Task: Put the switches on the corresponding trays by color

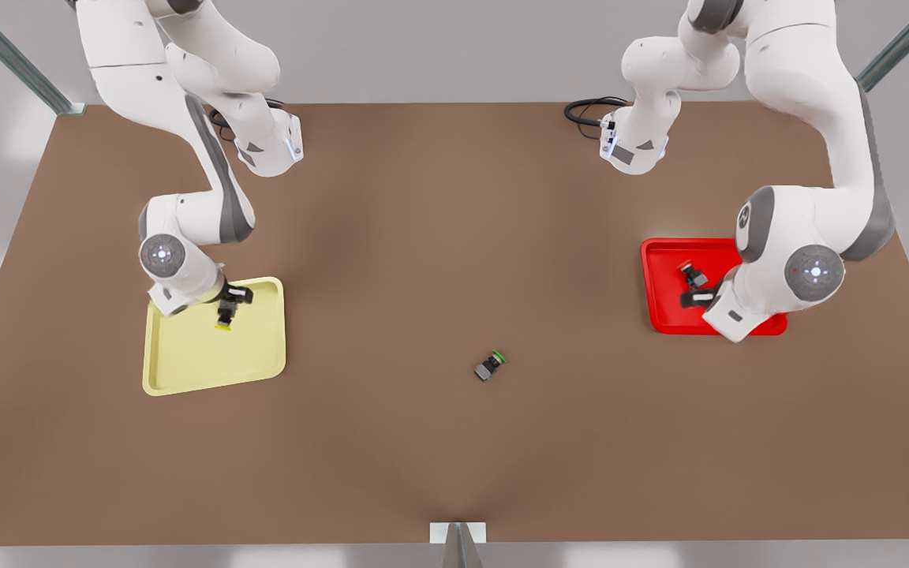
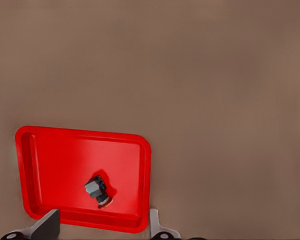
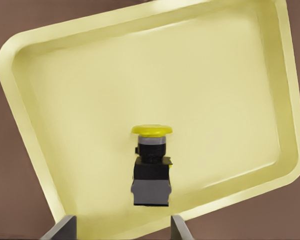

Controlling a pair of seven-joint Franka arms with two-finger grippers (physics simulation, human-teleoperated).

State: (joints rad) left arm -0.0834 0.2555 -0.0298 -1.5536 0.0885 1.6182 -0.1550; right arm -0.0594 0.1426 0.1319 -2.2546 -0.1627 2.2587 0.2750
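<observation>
The brown table [image 1: 454,260] carries everything. The pale yellow tray [image 1: 186,363] sits toward the edge at the front view's left, and the red tray [image 1: 660,308] toward the edge at the front view's right, well apart.

The right gripper [image 1: 227,306] hangs over the yellow tray's far corner; in the right wrist view its fingers [image 3: 65,227] stand spread, with the yellow-capped switch [image 3: 151,165] lying between and beyond them on the tray floor, so nothing is gripped.

The left gripper [image 1: 695,293] is over the red tray; its fingers [image 2: 47,226] are likewise parted, and the red-capped switch [image 2: 96,189] lies loose on the tray floor near the rim closest to the gripper, tipped on its side.

A green-capped switch [image 1: 491,366] lies alone on the bare table between the trays, nearer the front edge.
</observation>
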